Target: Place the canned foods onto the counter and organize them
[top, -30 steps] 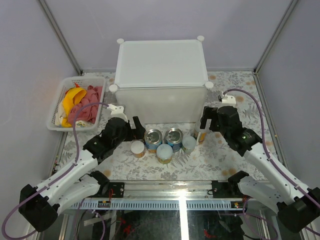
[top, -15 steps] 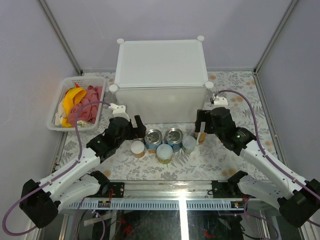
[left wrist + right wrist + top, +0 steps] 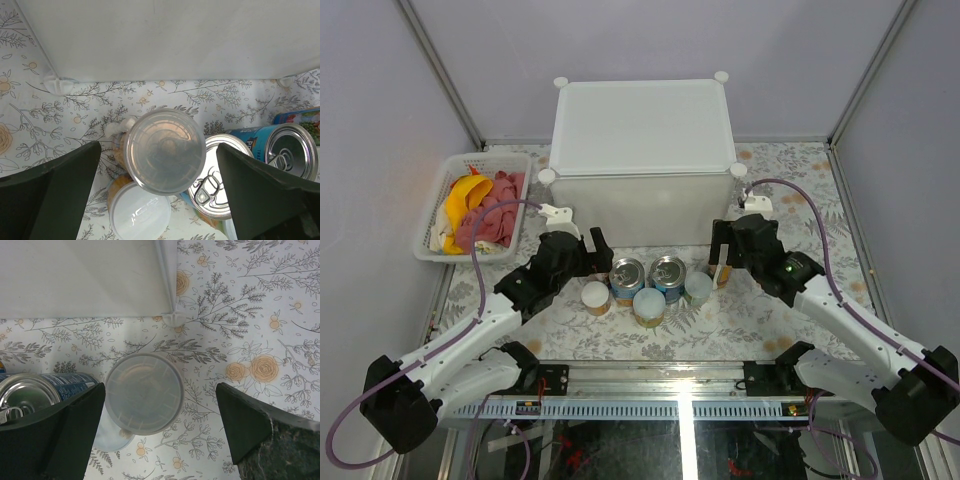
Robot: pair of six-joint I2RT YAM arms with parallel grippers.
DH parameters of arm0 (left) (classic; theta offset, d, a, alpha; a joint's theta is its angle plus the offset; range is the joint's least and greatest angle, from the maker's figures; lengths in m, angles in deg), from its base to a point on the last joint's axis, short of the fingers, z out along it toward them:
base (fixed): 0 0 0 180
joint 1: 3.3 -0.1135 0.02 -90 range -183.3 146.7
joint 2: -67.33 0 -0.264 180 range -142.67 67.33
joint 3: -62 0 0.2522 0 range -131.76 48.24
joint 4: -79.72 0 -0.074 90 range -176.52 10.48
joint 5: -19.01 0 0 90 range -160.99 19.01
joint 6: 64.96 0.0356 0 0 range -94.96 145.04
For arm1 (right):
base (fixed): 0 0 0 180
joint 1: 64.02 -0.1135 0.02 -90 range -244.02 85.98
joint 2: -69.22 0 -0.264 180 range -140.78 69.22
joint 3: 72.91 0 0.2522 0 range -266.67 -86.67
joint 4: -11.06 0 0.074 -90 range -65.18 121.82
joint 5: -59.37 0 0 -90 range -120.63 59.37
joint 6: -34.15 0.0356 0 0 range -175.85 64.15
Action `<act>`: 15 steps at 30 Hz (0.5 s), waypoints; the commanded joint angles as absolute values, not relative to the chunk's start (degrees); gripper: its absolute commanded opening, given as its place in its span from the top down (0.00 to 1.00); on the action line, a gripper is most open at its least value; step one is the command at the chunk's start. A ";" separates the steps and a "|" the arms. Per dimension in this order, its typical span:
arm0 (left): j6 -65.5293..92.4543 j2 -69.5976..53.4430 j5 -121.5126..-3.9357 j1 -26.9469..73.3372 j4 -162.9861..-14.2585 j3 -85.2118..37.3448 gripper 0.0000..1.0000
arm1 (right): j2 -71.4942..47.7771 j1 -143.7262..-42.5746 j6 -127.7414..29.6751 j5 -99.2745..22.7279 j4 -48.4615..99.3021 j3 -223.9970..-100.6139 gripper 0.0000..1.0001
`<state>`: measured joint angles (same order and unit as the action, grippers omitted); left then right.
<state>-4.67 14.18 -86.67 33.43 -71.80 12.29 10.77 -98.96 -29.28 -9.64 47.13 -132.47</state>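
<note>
Canister [image 3: 165, 151] centred between my left gripper's [image 3: 159, 148] spread fingers; second canister [image 3: 144, 393] likewise under my right gripper [image 3: 160, 387], fingers apart, untouched.

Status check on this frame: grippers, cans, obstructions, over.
Left gripper open over left tall canister. Right gripper open over right tall canister. Counter holds no cans yet. Steel cans crowd both canisters.

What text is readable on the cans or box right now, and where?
"P": large white letter on the blue-labelled can; the rest is hidden, so the reading is uncertain.
Small print on that label: too blurred to read.
Canister lids and counter: no text visible.
</note>
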 commanded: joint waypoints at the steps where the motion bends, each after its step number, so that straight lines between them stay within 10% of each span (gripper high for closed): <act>1: -3.96 14.38 -88.40 33.79 -75.46 10.84 0.00 | 11.48 -99.88 -30.17 -9.88 43.57 -131.88 0.01; 15: -4.14 15.20 -89.46 33.81 -75.00 11.76 0.00 | 9.75 -100.06 -30.62 -11.04 38.98 -127.58 0.01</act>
